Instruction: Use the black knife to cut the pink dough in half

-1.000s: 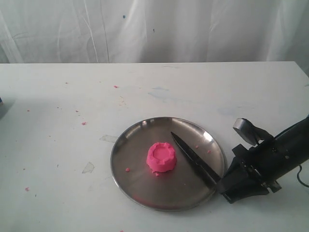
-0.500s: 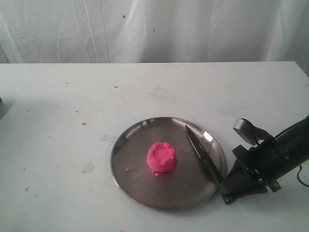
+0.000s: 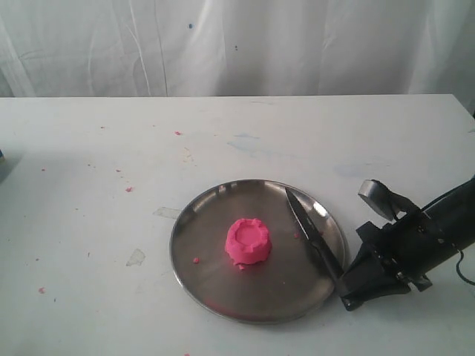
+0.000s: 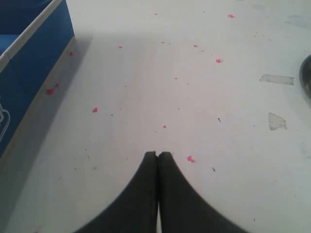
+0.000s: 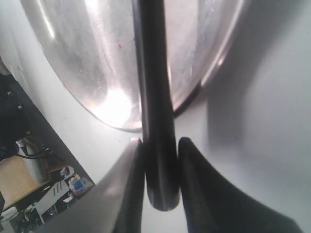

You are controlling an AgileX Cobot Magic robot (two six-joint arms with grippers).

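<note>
On the crumb-speckled white table (image 3: 111, 170), white curtains (image 3: 237, 44) hang behind.

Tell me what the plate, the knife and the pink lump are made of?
The plate looks like shiny steel: it mirrors light. The knife is black with a slight shine, maybe coated metal; hard to tell. The dough looks soft and clay-like, with a dimpled top.

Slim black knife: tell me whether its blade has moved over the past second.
Yes. The slim black knife swung its tip away from the pink dough puck.
</note>
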